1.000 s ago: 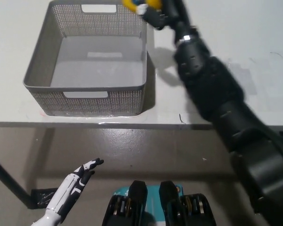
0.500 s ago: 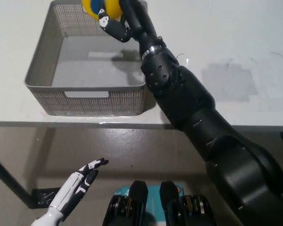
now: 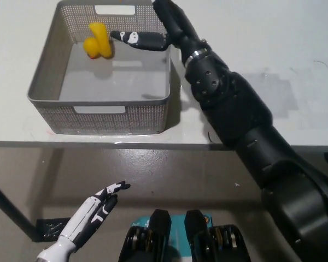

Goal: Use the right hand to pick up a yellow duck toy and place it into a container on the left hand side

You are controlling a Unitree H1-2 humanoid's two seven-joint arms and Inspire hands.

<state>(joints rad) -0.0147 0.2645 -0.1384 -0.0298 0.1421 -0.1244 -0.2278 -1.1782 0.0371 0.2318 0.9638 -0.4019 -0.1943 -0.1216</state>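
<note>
The yellow duck point(image 3: 97, 41) lies inside the grey container point(image 3: 54, 82), near its far wall, just left of the released right hand point(image 3: 140, 39), whose extended fingers point toward it. The left hand point(image 3: 98, 204) rests open in front of the worktop point(image 3: 273, 49).

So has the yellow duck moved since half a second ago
Yes. The yellow duck was held over the basket's far rim; it now sits lower, inside near the far wall, clear of the right hand, whose fingers are spread.
</note>
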